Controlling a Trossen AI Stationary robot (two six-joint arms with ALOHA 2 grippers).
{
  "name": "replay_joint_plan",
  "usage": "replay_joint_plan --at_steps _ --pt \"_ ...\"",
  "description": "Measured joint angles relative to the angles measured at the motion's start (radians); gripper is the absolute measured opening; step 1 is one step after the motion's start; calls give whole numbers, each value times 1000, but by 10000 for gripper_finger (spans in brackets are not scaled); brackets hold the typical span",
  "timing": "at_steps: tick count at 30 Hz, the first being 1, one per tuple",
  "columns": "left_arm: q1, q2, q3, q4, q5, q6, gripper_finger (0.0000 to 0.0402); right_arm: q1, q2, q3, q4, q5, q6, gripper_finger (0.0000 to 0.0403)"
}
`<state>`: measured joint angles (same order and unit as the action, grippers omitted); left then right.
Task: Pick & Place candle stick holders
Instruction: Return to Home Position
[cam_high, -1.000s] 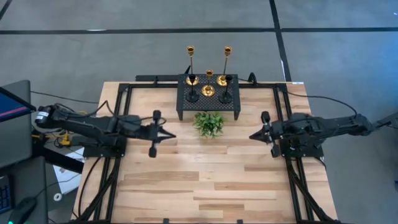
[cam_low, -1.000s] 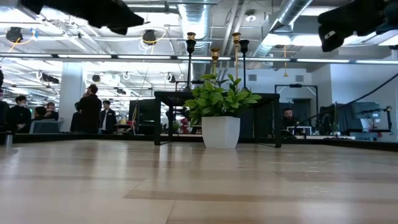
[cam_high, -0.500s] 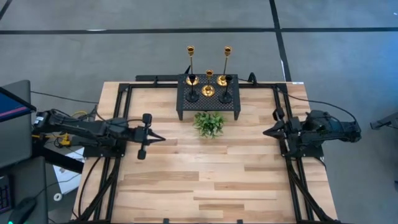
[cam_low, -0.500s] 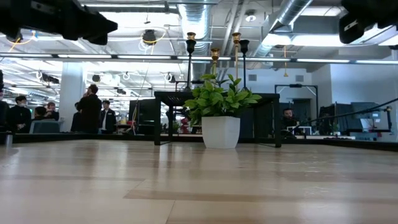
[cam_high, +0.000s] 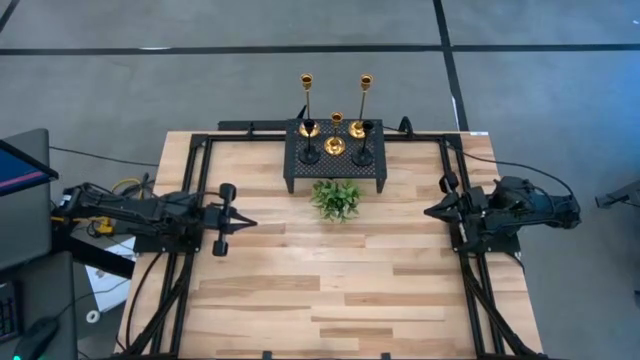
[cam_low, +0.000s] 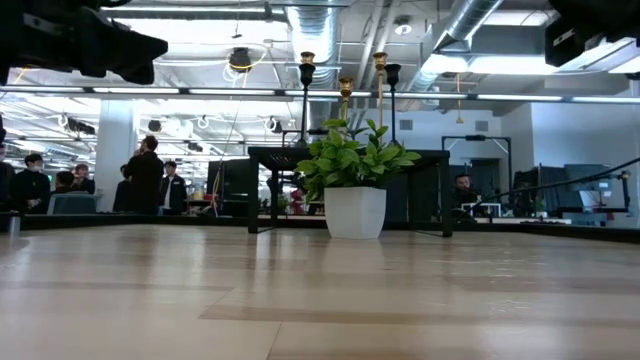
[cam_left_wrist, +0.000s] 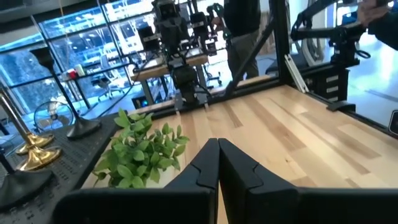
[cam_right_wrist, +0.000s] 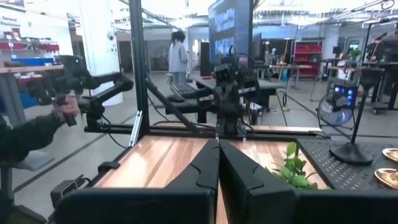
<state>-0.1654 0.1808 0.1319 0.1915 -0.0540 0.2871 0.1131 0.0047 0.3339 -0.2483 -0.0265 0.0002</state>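
Table: light wood planks, with black frame rails down both sides.
Left gripper: the left gripper is over the table's left part, held above the wood, tips aimed at the centre. Its fingers are pressed together and hold nothing.
Right gripper: the right gripper is over the table's right part, also off the wood, tips aimed at the centre. Its fingers are together and empty, and the arm is folded at the right edge.
Plant: a small green plant in a white pot sits mid-table between the two grippers, just in front of the stand.
Stand: a black mesh stand at the middle of the far edge carries all five holders.
Black holders: the left black holder and the right black holder are upright on the stand's front part.
Short gold holder: the short gold holder is upright between the black pair.
Tall gold holders: the left tall gold holder and the right tall gold holder are upright at the stand's back, one behind each black holder.
Room: people stand well beyond the far edge.
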Motion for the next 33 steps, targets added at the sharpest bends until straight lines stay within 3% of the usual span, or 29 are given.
replay_joint_plan --at_steps 15,33 --pt "0 -11 -126 118 0 -43 4 0 0 0 3 0 10 0" --pt "0 75 -127 112 2 -87 5 0 0 -12 14 1 8 0"
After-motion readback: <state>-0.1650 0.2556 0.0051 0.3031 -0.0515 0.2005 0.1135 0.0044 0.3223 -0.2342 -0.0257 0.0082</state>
